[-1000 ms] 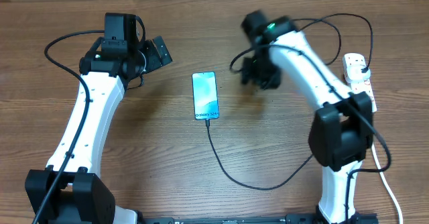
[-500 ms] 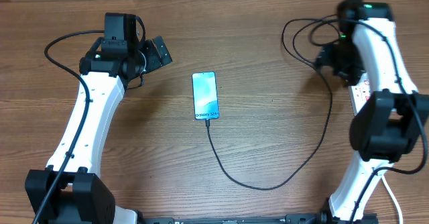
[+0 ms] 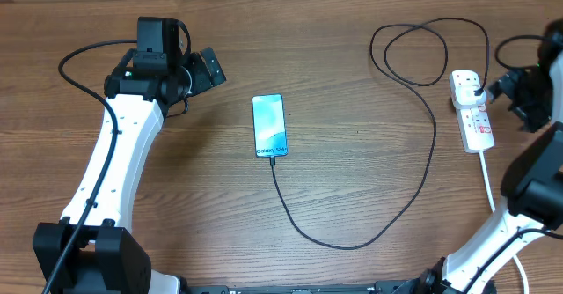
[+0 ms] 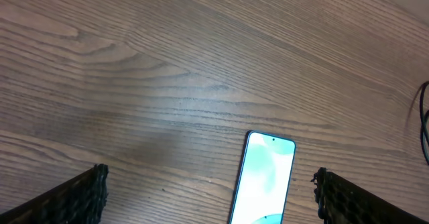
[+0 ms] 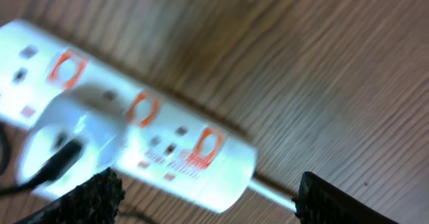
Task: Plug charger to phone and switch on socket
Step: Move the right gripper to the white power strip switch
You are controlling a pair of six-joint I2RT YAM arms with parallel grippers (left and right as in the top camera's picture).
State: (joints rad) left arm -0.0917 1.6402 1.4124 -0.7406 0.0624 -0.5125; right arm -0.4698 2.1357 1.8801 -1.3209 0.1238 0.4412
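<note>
Cable (image 3: 433, 153) already joins phone (image 3: 270, 125) and far-right socket (image 5: 167, 140). Right claw (image 5: 209, 196), open and empty, should press one fingertip squarely on the red switch (image 5: 142, 108) beside the plug. Left claw (image 4: 211, 192) hangs open.

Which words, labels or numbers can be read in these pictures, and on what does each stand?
"Galaxy S24": white letters on the phone screen, near its lower end, overhead view.
Small grey print on the socket, right wrist view: too blurred to read.
Nothing else is readable.
</note>
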